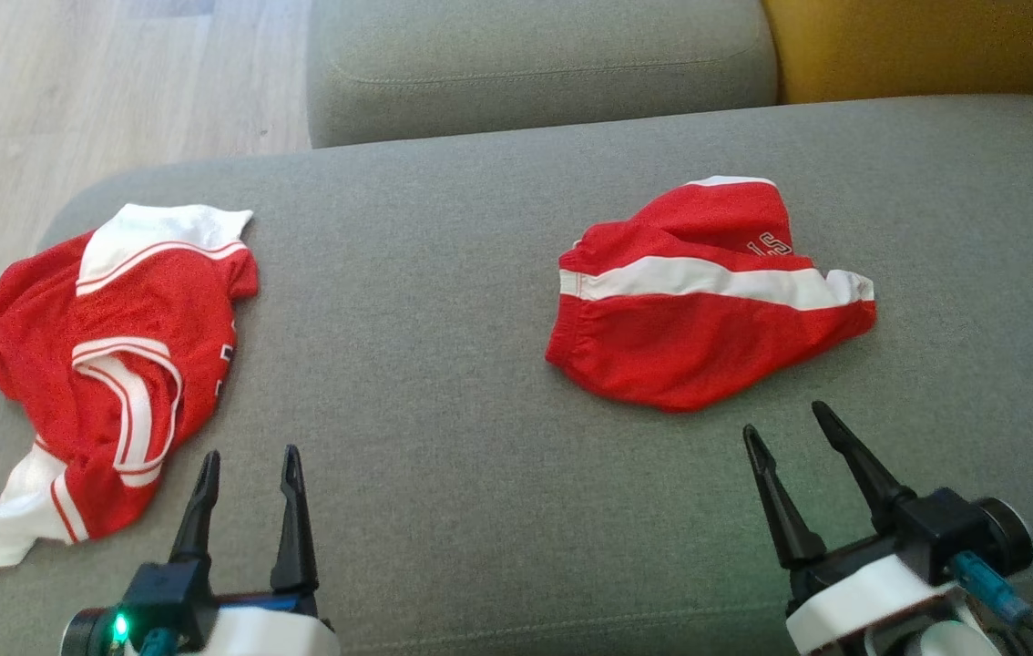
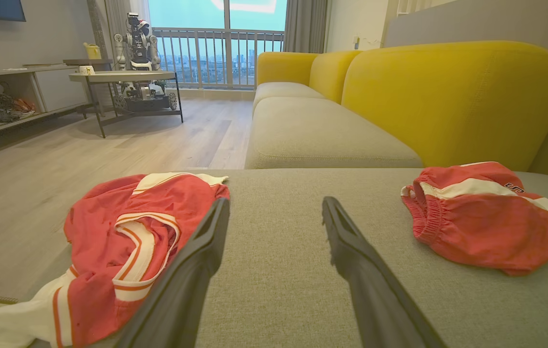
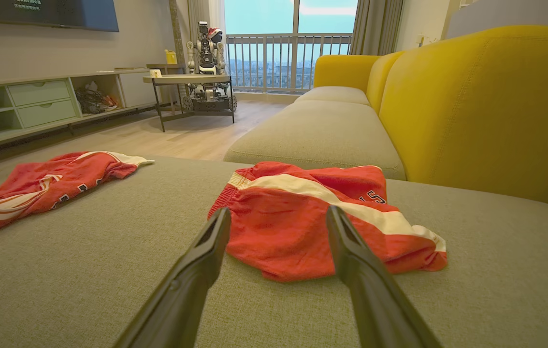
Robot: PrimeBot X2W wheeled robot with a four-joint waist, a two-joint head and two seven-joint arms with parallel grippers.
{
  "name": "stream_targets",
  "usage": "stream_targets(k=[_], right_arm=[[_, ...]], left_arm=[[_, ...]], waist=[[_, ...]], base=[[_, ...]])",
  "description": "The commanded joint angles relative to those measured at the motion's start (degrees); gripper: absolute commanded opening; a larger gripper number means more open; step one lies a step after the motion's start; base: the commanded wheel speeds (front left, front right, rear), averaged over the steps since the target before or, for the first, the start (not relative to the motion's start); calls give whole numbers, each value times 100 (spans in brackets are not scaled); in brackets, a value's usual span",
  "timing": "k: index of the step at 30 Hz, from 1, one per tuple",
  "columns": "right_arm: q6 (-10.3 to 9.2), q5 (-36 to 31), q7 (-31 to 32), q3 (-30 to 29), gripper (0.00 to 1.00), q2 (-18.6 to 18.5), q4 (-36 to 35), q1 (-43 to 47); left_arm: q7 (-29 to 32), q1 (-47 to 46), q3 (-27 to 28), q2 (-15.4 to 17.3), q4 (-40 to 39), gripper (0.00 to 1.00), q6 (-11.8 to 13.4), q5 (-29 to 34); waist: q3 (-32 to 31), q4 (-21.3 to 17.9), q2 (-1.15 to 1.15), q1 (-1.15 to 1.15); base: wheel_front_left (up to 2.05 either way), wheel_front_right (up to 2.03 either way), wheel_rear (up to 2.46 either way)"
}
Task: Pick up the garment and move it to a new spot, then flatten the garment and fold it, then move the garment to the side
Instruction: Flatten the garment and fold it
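Red shorts lie crumpled just ahead of the right gripper, jaws apart and empty; the near hem looks best to pinch.

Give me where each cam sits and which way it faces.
Head view: on the head, looking forward and down at the grey cushion; open left gripper lower left, open right gripper lower right.
Left wrist view: low over the cushion, looking along its fingers towards the balcony, between jersey and shorts.
Right wrist view: low, looking along its fingers at the shorts.
Shared: all three show jersey and shorts.
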Motion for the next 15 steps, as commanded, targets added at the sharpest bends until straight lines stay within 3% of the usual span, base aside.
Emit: stream_targets(k=[1, 15], right_arm=[[-1, 5, -37, 163, 100, -14, -161, -177], [-1, 8, -37, 271, 100, -14, -139, -199]], left_arm=[[-29, -258, 204, -43, -174, 100, 9, 41], [-29, -286, 123, -44, -19, 100, 3, -14]], waist=[[-6, -11, 0, 1], [-16, -232, 0, 1]], base=[[0, 0, 0], [0, 0, 0]])
